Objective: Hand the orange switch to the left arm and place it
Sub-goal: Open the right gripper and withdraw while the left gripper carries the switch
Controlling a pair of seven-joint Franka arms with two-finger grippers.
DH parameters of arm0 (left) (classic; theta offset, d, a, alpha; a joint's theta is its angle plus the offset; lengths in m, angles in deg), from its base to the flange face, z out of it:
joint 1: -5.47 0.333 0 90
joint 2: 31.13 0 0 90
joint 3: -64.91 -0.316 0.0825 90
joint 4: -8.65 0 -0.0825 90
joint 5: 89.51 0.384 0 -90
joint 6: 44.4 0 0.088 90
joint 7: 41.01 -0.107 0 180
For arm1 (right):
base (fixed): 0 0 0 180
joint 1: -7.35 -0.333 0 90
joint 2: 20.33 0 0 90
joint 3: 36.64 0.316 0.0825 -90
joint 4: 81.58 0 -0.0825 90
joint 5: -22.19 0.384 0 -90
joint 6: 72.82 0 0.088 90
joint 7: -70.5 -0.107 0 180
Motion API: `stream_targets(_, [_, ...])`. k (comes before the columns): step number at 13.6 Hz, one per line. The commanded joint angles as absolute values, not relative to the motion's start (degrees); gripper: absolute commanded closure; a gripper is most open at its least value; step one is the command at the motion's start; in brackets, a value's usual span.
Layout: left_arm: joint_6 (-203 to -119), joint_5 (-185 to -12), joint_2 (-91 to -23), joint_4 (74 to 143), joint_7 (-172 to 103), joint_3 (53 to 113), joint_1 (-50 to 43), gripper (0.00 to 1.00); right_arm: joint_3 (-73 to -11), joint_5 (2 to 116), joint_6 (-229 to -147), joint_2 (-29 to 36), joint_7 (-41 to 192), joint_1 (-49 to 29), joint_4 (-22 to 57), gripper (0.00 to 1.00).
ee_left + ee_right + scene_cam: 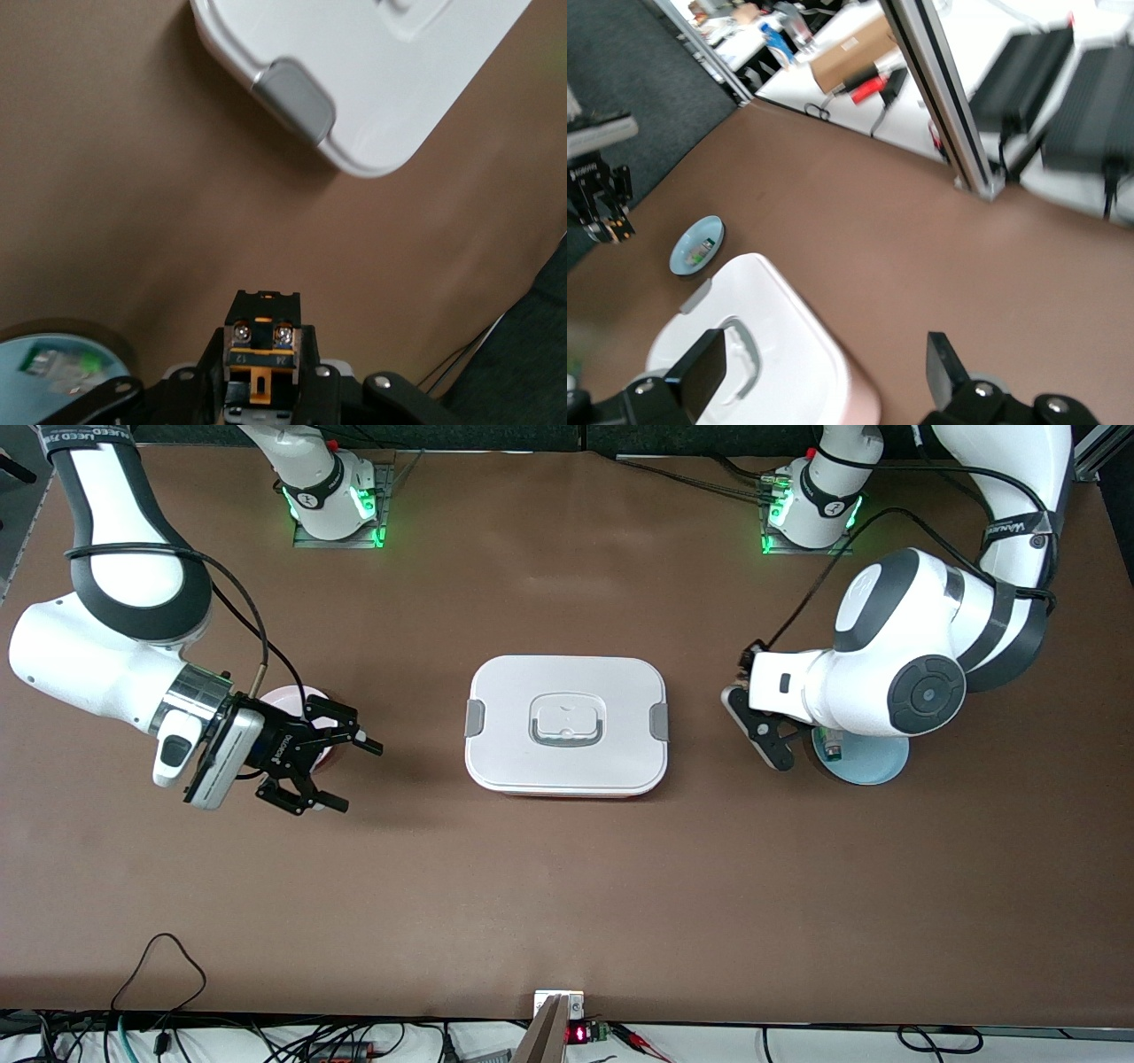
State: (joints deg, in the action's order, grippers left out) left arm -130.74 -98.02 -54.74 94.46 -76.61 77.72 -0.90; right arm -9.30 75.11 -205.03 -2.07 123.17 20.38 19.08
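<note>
My left gripper point(769, 746) point(264, 372) is shut on the orange switch point(264, 352), a small black body with orange parts. It holds the switch above the table, between the box and a blue plate. The white lidded box point(567, 724) stands mid-table and also shows in the left wrist view point(372, 71) and the right wrist view point(780, 354). My right gripper point(359, 777) point(824, 372) is open and empty, above the table beside the box at the right arm's end. In the right wrist view the left gripper point(602, 199) shows small, with an orange bit at its tips.
A blue plate point(873, 763) point(35, 376) point(697, 245) holding a small white-and-green switch point(831, 742) point(58, 365) lies under the left arm. A pink plate point(288, 693) lies under the right wrist. Cables run along the table edge nearest the front camera.
</note>
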Motion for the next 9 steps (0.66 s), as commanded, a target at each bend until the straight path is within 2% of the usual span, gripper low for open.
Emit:
stream_targets(1, [-133.0, -94.1, -54.4, 98.5, -93.6, 77.8, 4.7, 0.99, -9.2, 66.4, -202.8, -5.3, 103.2, 20.4, 20.5, 0.00])
stream_targets(4, [-138.3, -91.4, -54.3, 103.2, -107.5, 77.8, 11.3, 1.00, -9.2, 56.1, -198.2, -6.4, 80.9, 19.7, 19.3, 0.00])
stream_targets(9, [-150.1, -87.7, -54.5, 112.0, -117.2, 77.7, 17.1, 1.00, -9.2, 36.8, -181.3, -7.5, 58.3, 18.2, 13.6, 0.00])
